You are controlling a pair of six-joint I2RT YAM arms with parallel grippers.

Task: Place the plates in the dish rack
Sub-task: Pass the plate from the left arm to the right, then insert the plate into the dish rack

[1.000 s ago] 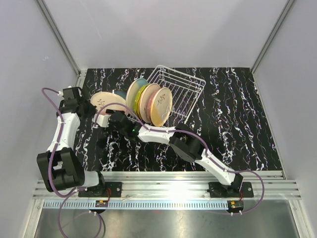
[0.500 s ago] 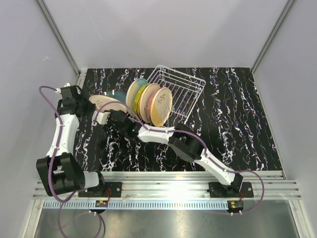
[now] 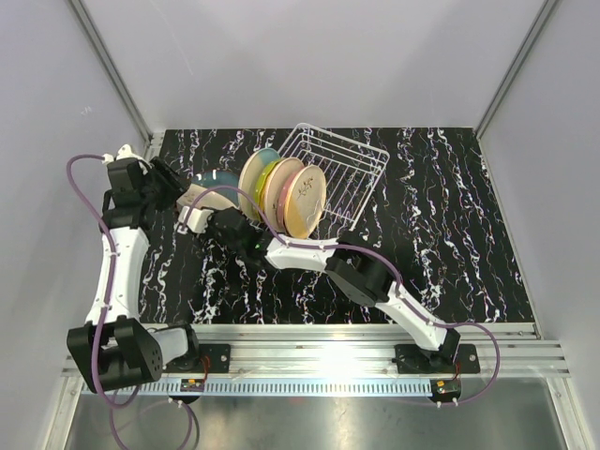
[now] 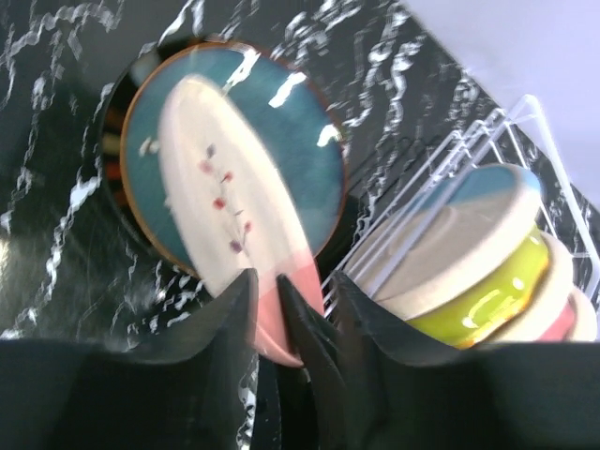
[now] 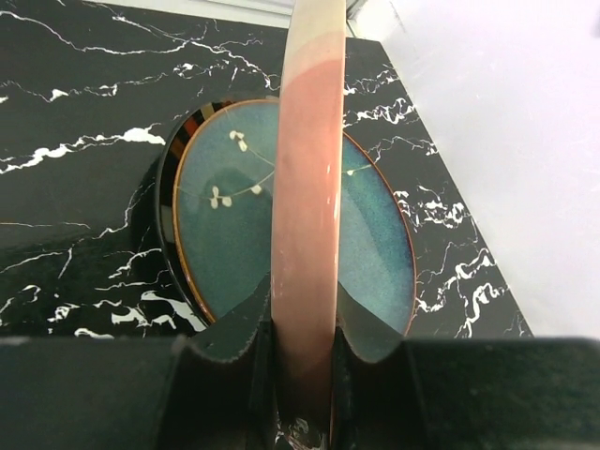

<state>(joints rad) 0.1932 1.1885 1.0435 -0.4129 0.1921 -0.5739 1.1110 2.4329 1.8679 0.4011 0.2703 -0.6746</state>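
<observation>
- The peach plate [image 4: 225,206] had turned from nearly flat a second earlier to standing on edge. It was held above the table [image 3: 450,216], just left of the dish rack [image 3: 352,169].
- The left gripper [image 4: 291,305] had let go of the plate's lower rim, and its wrist had drawn back toward the rear-left corner.
- The right gripper [image 5: 303,291] pinched the same rim from the opposite side, and only the right arm held the plate, the handover apparently just done.
- Five racked plates [image 3: 302,202] stood at the rack's near end, with free tines beyond them.
- The teal plate [image 5: 375,234] lay on a darker one, still to be loaded.
- Upright, the plate looked ready for slotting now that the left gripper had let go.
</observation>
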